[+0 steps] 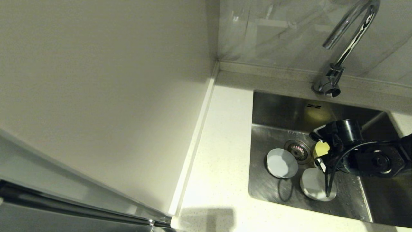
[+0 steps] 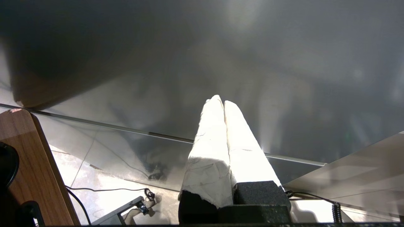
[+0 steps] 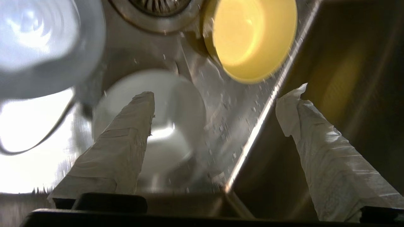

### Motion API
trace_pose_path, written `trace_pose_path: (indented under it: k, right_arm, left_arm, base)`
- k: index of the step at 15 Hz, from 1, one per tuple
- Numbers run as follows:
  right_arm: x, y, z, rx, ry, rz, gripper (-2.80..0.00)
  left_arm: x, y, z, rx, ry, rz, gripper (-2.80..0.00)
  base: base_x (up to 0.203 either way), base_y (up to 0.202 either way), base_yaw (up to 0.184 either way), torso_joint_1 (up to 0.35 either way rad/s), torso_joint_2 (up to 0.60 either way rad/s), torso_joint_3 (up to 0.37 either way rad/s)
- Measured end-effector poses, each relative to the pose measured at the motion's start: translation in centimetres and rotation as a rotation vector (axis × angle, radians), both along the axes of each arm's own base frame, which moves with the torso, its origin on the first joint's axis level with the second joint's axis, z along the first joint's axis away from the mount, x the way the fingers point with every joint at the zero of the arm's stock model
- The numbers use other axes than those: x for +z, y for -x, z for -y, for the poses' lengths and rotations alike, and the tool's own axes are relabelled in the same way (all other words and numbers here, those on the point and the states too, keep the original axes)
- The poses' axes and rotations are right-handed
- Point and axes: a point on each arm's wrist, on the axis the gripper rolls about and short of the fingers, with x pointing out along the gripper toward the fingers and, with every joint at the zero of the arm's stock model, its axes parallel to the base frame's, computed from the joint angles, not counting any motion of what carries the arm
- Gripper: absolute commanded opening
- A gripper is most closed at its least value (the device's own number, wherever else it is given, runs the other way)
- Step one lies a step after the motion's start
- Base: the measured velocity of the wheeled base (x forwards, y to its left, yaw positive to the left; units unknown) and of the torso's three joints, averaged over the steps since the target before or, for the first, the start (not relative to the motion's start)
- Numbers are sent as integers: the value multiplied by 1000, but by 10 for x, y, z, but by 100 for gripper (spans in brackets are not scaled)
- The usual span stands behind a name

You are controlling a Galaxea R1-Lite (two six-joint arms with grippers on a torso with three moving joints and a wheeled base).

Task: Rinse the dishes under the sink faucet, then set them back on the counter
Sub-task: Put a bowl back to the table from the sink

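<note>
Presently I find the right gripper (image 3: 214, 104) with jaws wide, empty, low in the sink (image 1: 273, 109); white bowl (image 3: 176, 119) lies nearest, probably just ahead of one finger.

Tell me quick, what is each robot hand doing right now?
Left gripper: shut, holding nothing, parked away from the sink.
Right gripper: open, empty, down in the sink over the white bowl, beside the yellow bowl.
</note>
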Motion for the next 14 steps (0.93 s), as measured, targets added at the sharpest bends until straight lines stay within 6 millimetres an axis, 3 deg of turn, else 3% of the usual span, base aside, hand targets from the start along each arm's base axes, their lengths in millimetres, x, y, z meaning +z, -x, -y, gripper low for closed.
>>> trace_pose_path:
  k: [6, 14]
  right_arm:
    - [-16, -48, -3, -44, 39, 26, 0]
    - [-32, -76, 3, -183, -34, -17, 0]
  left_arm:
    - [0, 0, 0, 0, 0, 0, -280]
    - [0, 0, 0, 0, 0, 0, -280]
  base:
    - [0, 0, 0, 0, 0, 0]
    - [0, 0, 0, 0, 0, 0]
